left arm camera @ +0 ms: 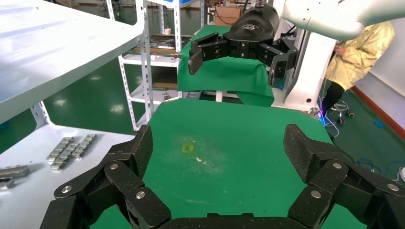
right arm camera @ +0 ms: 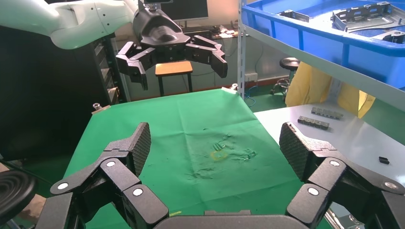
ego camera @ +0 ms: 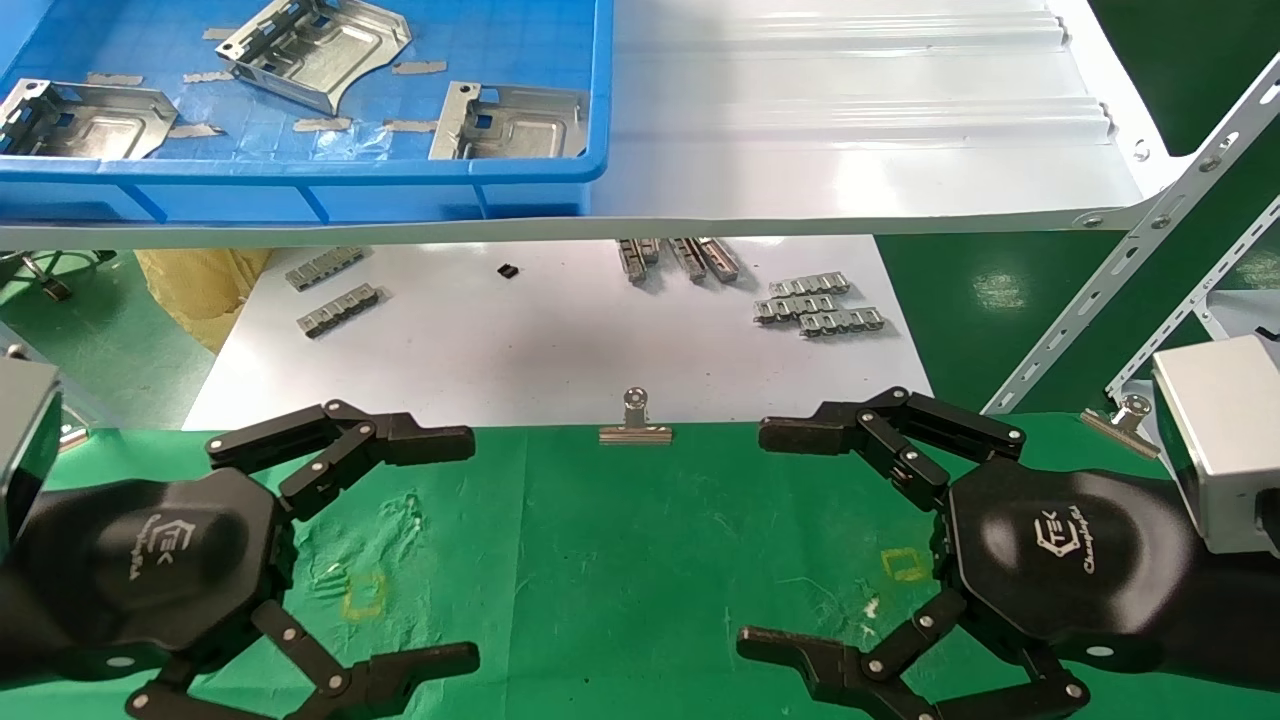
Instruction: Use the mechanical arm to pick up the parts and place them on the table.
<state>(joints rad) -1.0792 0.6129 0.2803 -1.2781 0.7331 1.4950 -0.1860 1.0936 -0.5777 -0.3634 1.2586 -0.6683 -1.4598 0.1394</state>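
Observation:
Three silver stamped plates lie in the blue tray [ego camera: 300, 190] on the white shelf: one at the left [ego camera: 85, 120], one in the middle [ego camera: 315, 50], one at the right [ego camera: 510, 122]. My left gripper [ego camera: 450, 545] is open and empty above the left side of the green table [ego camera: 620, 560]. My right gripper [ego camera: 765, 540] is open and empty above its right side. Both point toward the table's middle. The left wrist view shows its own open fingers [left arm camera: 138, 152] and the right gripper [left arm camera: 234, 59] farther off. The right wrist view shows the left gripper [right arm camera: 179, 59] and plates [right arm camera: 363, 16] in the tray.
Small grey link strips [ego camera: 815, 305] [ego camera: 335, 290] lie on the lower white surface [ego camera: 560, 340] behind the table. Binder clips [ego camera: 635, 418] [ego camera: 1122, 418] hold the cloth's far edge. The white shelf [ego camera: 850, 130] overhangs at the back, with a slotted metal brace [ego camera: 1130, 270] at right.

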